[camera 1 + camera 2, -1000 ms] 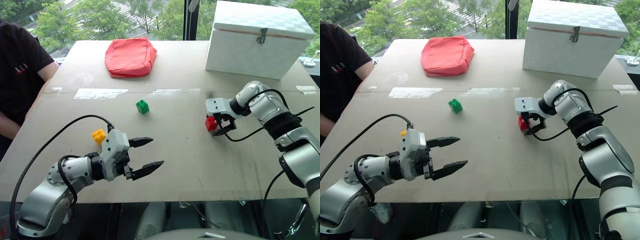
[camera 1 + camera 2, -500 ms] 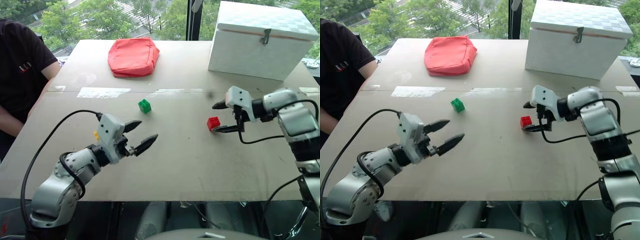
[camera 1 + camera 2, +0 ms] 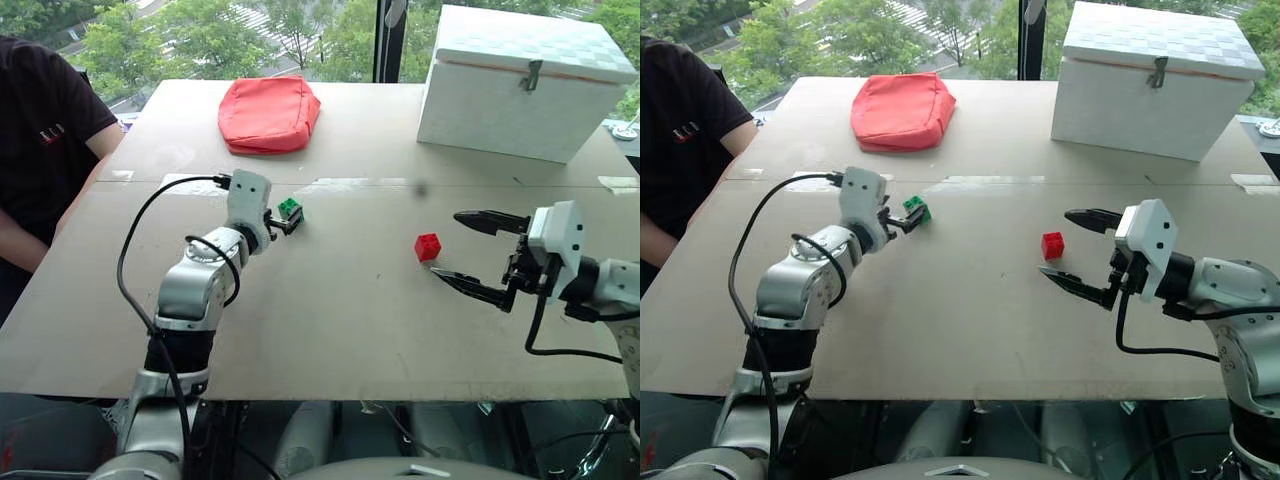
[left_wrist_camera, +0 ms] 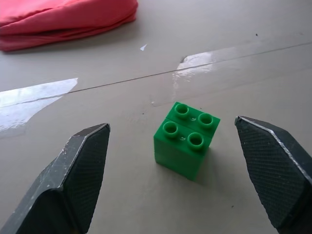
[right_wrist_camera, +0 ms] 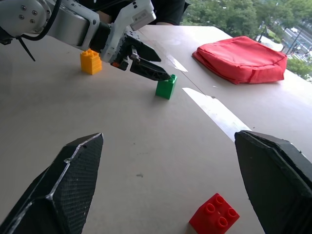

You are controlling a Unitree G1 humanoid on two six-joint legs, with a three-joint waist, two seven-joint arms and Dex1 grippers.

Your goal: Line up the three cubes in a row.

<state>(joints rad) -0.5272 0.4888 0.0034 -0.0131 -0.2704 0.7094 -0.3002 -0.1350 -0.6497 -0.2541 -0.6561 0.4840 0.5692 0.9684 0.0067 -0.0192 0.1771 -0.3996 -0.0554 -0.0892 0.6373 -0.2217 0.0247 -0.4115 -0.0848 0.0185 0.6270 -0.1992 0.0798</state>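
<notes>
Left of centre in the head view, the left tool brackets the green cube with fingers spread, released, so an off-centre closure could knock it askew.

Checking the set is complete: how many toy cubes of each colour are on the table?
Green cube: 1
Red cube: 1
Yellow cube: 1
Total: 3 cubes

Green cube, red cube, yellow cube, apart, upright.
</notes>
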